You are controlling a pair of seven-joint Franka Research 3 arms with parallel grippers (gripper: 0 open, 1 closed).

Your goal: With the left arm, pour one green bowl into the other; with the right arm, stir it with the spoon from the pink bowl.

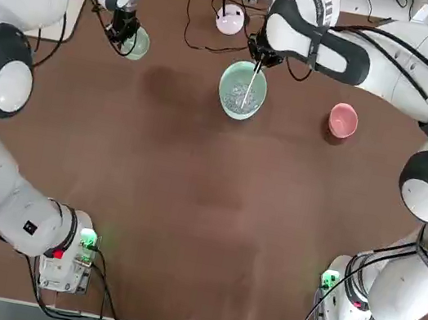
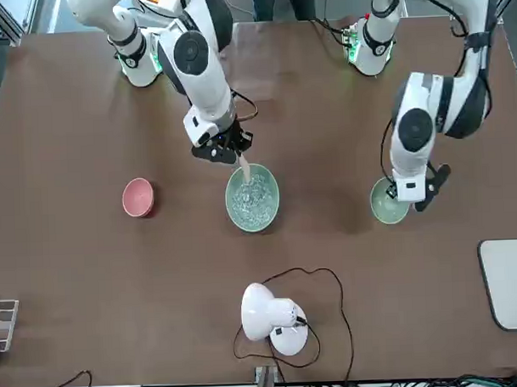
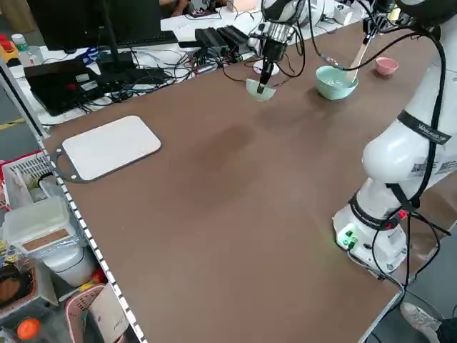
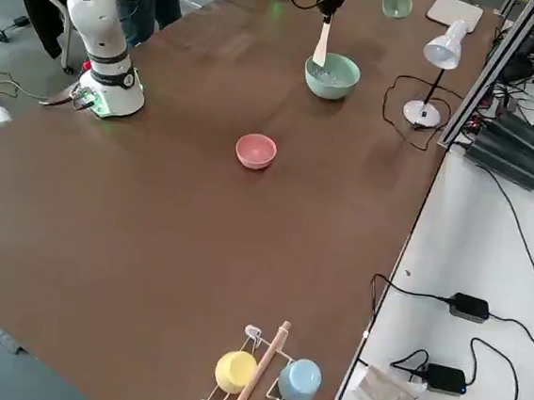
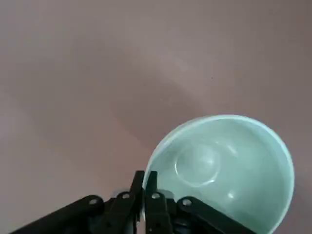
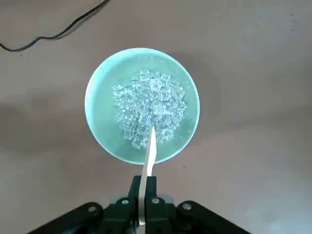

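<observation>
I am lowering the spoon now: the pour looks done. On the brown counter [image 1: 189, 205], the big mint bowl [image 1: 242, 90] at far centre is holding clear bits. The small green bowl [image 1: 136, 43] is held in the air far left, empty in my left wrist view, my left hand [image 1: 122, 34] pinching its rim. The pink bowl [image 1: 342, 120] is standing right, well apart. My right hand [image 1: 260, 56] is gripping the spoon [image 1: 251, 84], tip just above the bits; next come small circles. The right wrist view shows the tip above the bits.

A white desk lamp [image 2: 271, 319] with black cable stands near a grey board [image 2: 508, 282].
</observation>
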